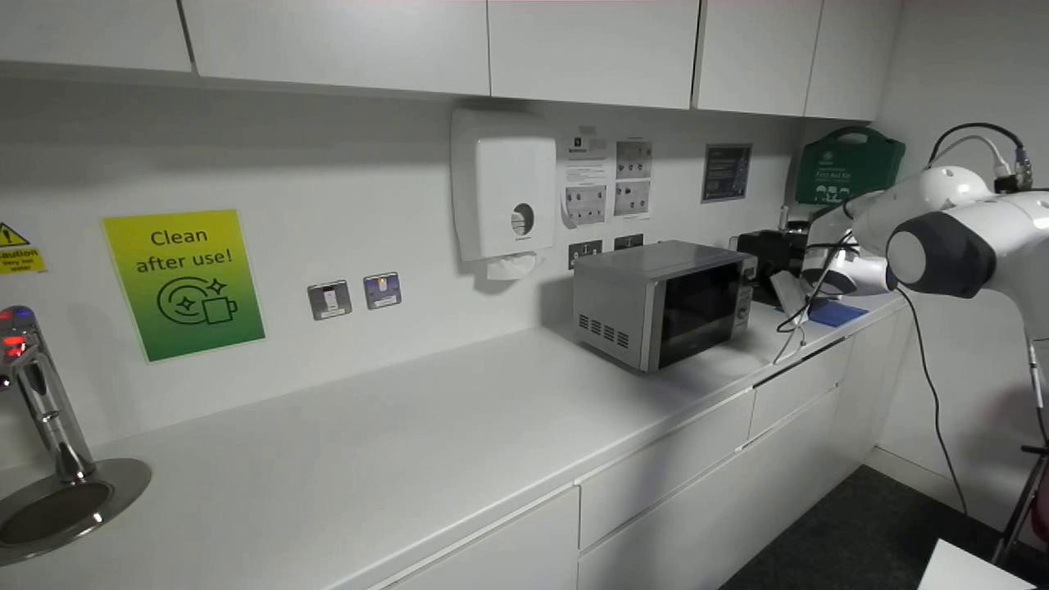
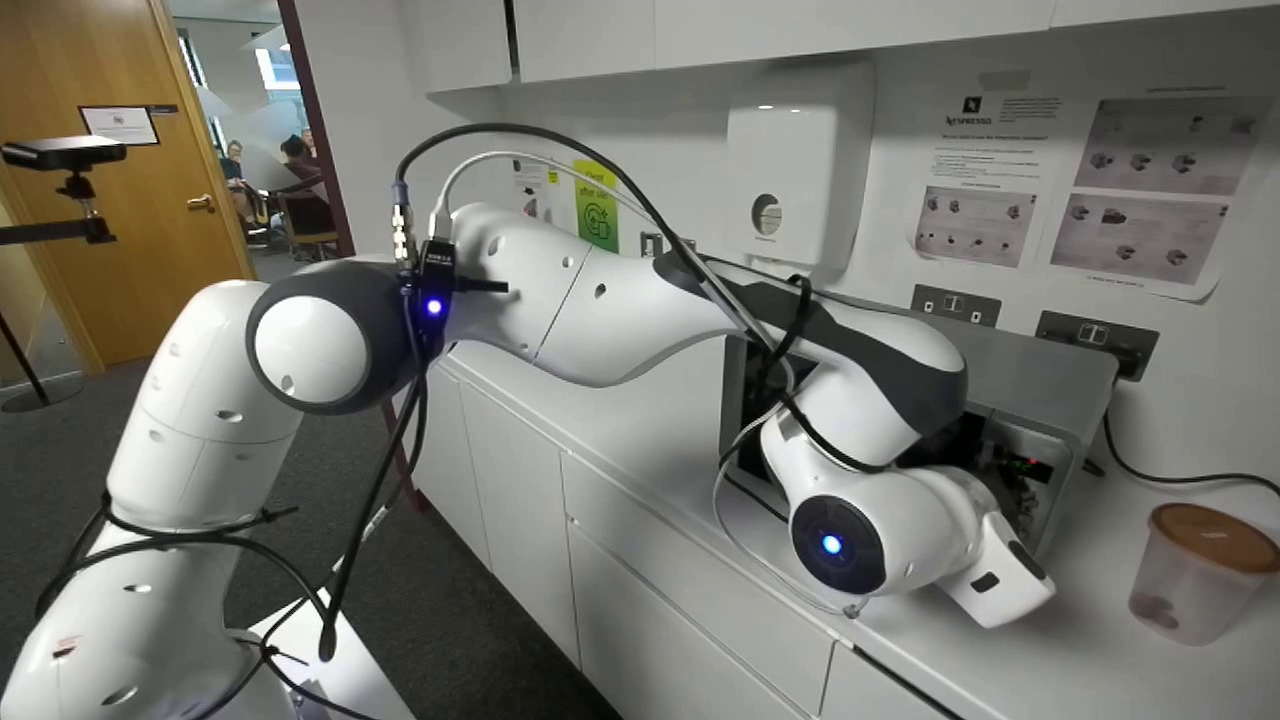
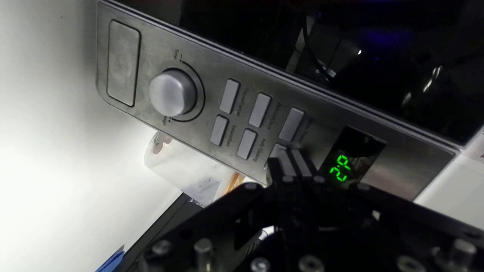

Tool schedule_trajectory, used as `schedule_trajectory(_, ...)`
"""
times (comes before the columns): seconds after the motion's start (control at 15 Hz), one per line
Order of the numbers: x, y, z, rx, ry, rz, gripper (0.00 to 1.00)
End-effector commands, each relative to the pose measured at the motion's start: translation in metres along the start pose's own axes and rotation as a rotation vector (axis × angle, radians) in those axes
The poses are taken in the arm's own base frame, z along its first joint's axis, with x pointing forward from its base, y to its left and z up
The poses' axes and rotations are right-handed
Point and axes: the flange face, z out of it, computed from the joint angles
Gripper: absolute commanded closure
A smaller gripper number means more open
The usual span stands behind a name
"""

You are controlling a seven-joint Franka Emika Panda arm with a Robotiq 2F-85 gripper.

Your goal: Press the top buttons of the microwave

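The silver-grey microwave (image 1: 615, 307) stands on the counter with a dark front window; in an exterior view the arm partly covers it (image 2: 1045, 375). In the wrist view its control panel (image 3: 151, 41) runs tilted across the picture, with a round knob (image 3: 170, 94), two rows of light buttons and a display (image 3: 353, 153) lit green. My gripper (image 3: 293, 149) is shut and empty, its fingertips over the lower of the two buttons nearest the display. They partly hide the lower button (image 3: 278, 151); the upper button (image 3: 291, 124) shows just beside them. I cannot tell whether they touch.
A clear tub with an orange-brown lid (image 2: 1205, 570) stands beside the microwave. A black appliance (image 1: 766, 258) and a blue item (image 1: 834, 313) lie farther along the counter (image 1: 410, 442). A white towel dispenser (image 1: 508, 188) hangs above. Loose cables run along the arm (image 2: 620, 310).
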Motion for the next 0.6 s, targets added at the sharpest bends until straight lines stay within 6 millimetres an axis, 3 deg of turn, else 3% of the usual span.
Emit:
schedule_trajectory(0.0, 0.0089, -0.0064, 0.0079, -0.026, 0.031, 0.016, 1.00)
schedule_trajectory(0.53, 0.0056, -0.0043, 0.0091, -0.053, 0.035, 0.019, 1.00)
